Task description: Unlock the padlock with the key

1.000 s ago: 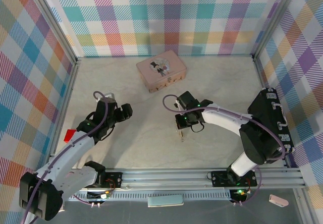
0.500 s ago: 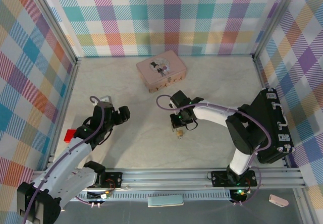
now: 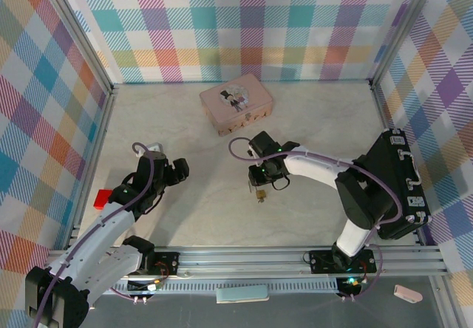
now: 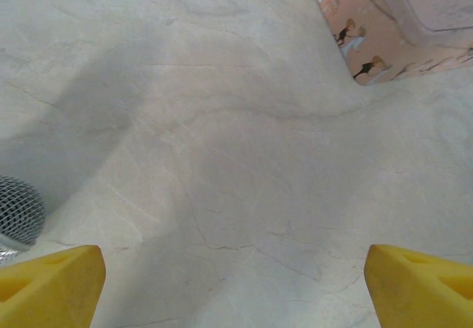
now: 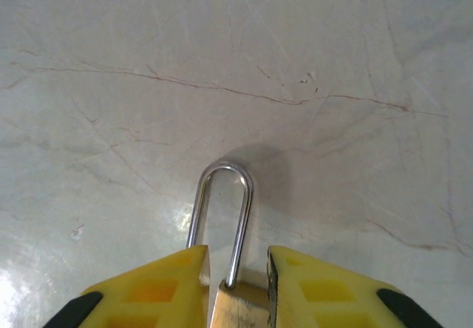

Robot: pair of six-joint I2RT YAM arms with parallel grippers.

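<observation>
Right wrist view: the right gripper (image 5: 235, 284) is letting go of the padlock (image 5: 240, 307) just above mid-table, shackle pointing forward. The left gripper (image 4: 236, 284) is hovering, fingers wide apart and holding nothing. Release stage is probably underway; next, the right gripper needs to back away. A pale marbled table (image 3: 207, 210) and plaid walls (image 3: 244, 25) are enclosing the cell.

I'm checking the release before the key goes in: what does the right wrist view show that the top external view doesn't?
Right wrist: the padlock up close, its silver shackle rising from the brass body, loose between the opening yellow fingers of the right gripper. Top external: the layout, with the pink tin behind, the red block at the left edge and the left gripper standing apart. Both: the padlock by the right gripper, against the pale table.
</observation>
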